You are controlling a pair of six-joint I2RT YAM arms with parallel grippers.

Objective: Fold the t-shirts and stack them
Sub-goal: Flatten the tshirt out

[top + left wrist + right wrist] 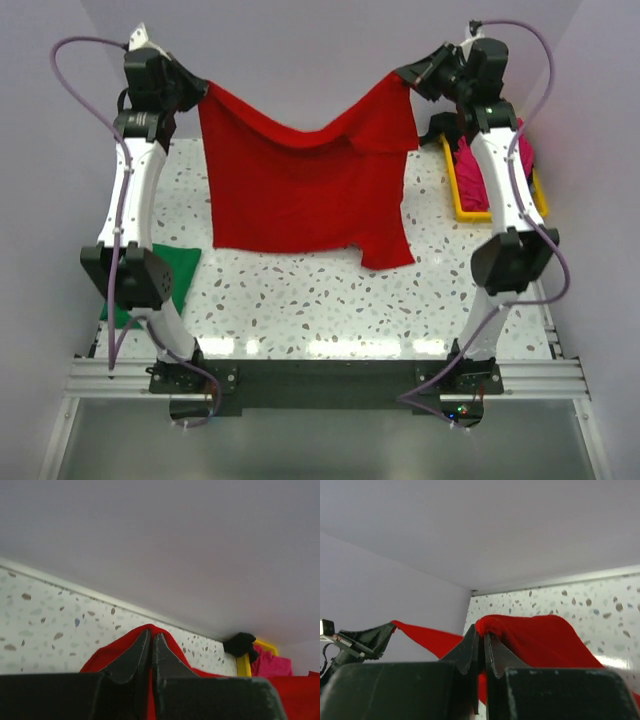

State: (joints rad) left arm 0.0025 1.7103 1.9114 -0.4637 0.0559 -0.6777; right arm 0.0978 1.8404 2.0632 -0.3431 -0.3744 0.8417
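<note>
red shirt (300, 190): bright solid red, no print
green shirt (186, 268): plain green, left of the red shirt
pink shirt (468, 172): plain magenta-pink, right of the red shirt
tray (453, 185): yellow, right of the red shirt
lump (241, 642): black, right of the red shirt; what it is cannot be told
table (300, 300): white, speckled all over with grey and brown flecks
walls (300, 40): pale lilac-grey, plain
arms (130, 190): white links, black joints
left gripper (151, 639): black
right gripper (482, 637): black
cables (57, 55): pale purple
base plate (330, 378): black
rail (540, 378): silver
</note>
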